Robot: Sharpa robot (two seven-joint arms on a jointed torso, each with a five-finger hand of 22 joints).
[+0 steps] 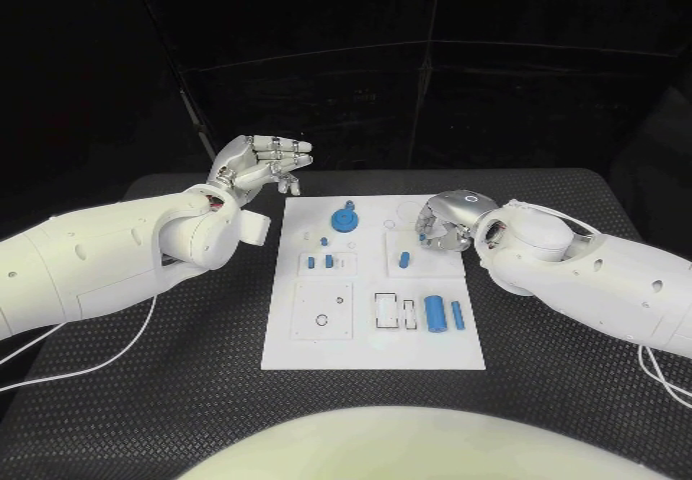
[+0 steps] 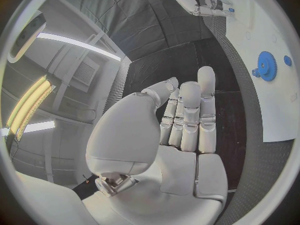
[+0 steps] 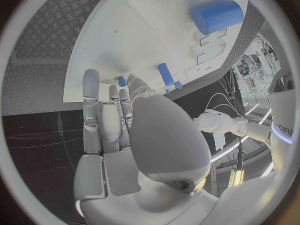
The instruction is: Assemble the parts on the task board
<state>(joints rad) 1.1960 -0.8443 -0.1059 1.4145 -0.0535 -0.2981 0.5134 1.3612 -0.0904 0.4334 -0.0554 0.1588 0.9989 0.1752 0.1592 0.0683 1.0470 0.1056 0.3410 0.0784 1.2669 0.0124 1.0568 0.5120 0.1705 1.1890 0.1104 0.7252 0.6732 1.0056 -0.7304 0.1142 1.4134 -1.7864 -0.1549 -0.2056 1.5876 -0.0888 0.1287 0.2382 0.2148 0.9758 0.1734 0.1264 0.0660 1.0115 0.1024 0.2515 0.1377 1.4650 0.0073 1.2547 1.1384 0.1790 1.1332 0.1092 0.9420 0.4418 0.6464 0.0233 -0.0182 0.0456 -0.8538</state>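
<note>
The right hand (image 1: 440, 226) is hovering fingers-apart, holding nothing, over the board (image 1: 372, 352); the left hand (image 1: 261, 163) is idling empty and loose; a careless descent risks knocking the peg (image 1: 405, 260) loose.

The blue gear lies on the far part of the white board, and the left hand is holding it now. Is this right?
Not quite. The blue gear does lie on the far part of the task board, but the left hand holds nothing; the head view shows it raised beyond the board's corner, apart from the gear.

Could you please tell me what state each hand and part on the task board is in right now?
left hand: raised beyond the board's far left corner, holding nothing
right hand: at the board's right edge, contents hidden
blue gear: flat on the task board
blue cylinder: lying on its side
</note>
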